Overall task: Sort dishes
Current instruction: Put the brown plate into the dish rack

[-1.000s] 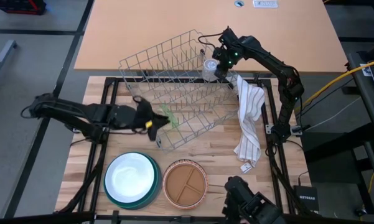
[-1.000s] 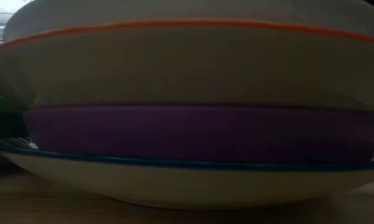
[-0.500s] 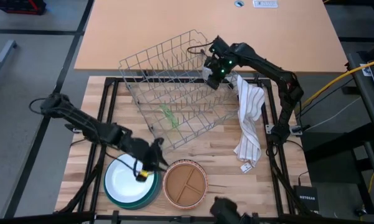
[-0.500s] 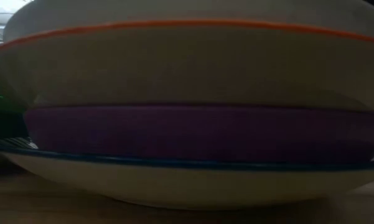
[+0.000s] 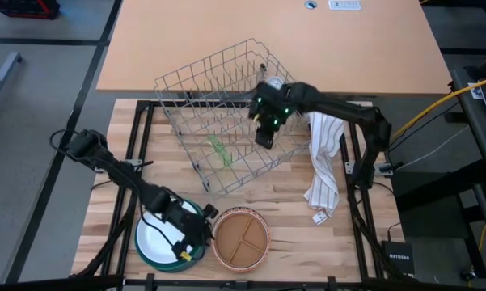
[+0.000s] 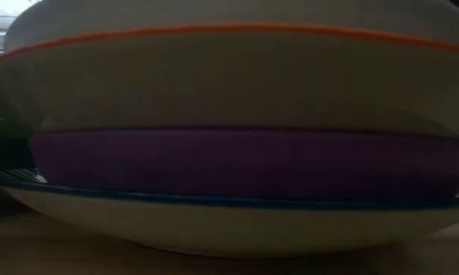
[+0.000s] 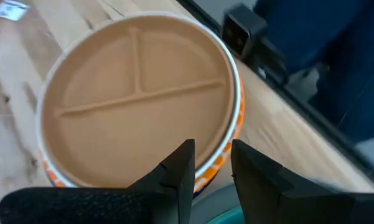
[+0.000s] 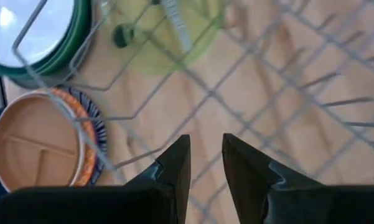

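A: Where is the left claw (image 5: pixel 196 242) sitting?

B: It is hanging low between the two stacks, the brown plate (image 7: pixel 137 106) just ahead of it and the white plate (image 5: pixel 163 233) just beside it. Its fingers (image 7: pixel 177 171) are standing slightly apart, gripping nothing.

A: And the right claw (image 5: pixel 264 133)?

B: It is hovering over the rack (image 5: pixel 218 113), fingers (image 8: pixel 174 165) a little apart and empty. The clear green dish (image 8: pixel 168 31) is lying ahead of it, under the wires.

A: What is sitting under the brown plate?

B: An orange-rimmed dish (image 6: pixel 229 76), a purple dish (image 6: pixel 244 164), then a blue-rimmed dish (image 6: pixel 214 221) on the counter (image 5: pixel 283 194).
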`<move>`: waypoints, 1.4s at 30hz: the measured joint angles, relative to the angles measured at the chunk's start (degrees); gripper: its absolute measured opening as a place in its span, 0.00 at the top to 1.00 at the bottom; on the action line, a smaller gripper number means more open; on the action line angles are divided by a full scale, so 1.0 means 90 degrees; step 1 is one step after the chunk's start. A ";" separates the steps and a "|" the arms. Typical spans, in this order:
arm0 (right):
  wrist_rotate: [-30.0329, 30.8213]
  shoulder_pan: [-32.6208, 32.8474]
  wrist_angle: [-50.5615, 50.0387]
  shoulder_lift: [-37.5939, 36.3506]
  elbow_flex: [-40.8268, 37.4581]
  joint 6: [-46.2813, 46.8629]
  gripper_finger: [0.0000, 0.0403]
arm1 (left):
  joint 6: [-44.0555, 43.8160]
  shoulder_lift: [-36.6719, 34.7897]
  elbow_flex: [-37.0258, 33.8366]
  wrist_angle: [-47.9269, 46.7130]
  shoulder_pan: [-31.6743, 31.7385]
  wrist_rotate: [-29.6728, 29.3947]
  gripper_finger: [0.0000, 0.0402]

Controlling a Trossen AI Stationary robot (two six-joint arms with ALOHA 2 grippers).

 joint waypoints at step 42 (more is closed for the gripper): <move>0.4059 0.6000 0.1195 0.0095 -0.1091 0.5493 0.76 | 0.1958 0.0584 0.0002 0.0703 -0.0085 -0.0236 0.65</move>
